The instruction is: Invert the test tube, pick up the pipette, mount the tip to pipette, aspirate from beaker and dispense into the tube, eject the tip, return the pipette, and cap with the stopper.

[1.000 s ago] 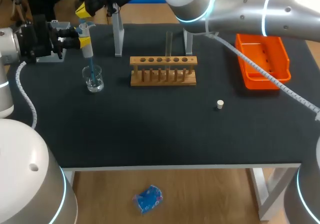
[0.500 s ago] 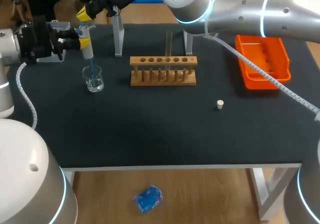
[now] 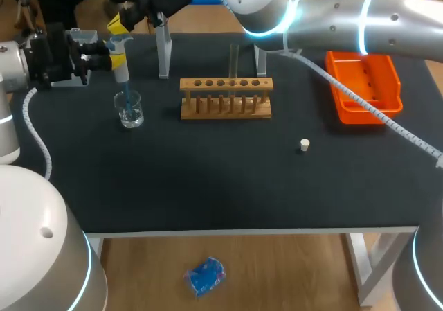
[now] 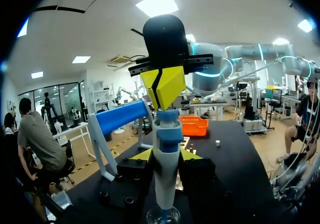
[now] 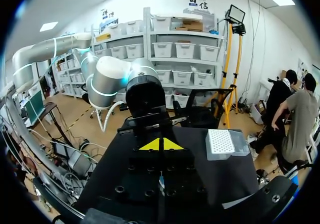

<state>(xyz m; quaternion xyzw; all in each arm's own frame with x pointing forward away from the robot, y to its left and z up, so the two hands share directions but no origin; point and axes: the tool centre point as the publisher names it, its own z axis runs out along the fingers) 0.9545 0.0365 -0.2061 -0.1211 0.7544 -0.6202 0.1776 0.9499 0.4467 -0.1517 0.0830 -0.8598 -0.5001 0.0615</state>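
Note:
My left gripper [image 3: 111, 59] is shut on the white and blue pipette [image 3: 121, 65], which stands upright with its blue tip down in the glass beaker [image 3: 129, 110]. In the left wrist view the pipette [image 4: 166, 159] rises between my yellow fingertips above the beaker [image 4: 163, 216]. My right gripper [image 3: 121, 23] is shut and sits just over the pipette's plunger; its joined yellow tips [image 4: 162, 87] meet the blue plunger top. The test tube [image 3: 234, 60] stands upright in the wooden rack [image 3: 226, 100]. The white stopper [image 3: 304, 145] lies on the mat.
An orange tray [image 3: 363, 82] sits at the far right. Two grey stand posts [image 3: 164, 48] rise behind the rack. A tip box [image 5: 225, 143] stands at the table's far left edge, behind my left gripper.
My right gripper has shifted slightly down above the pipette's top. The left gripper, pipette and beaker have stayed put.

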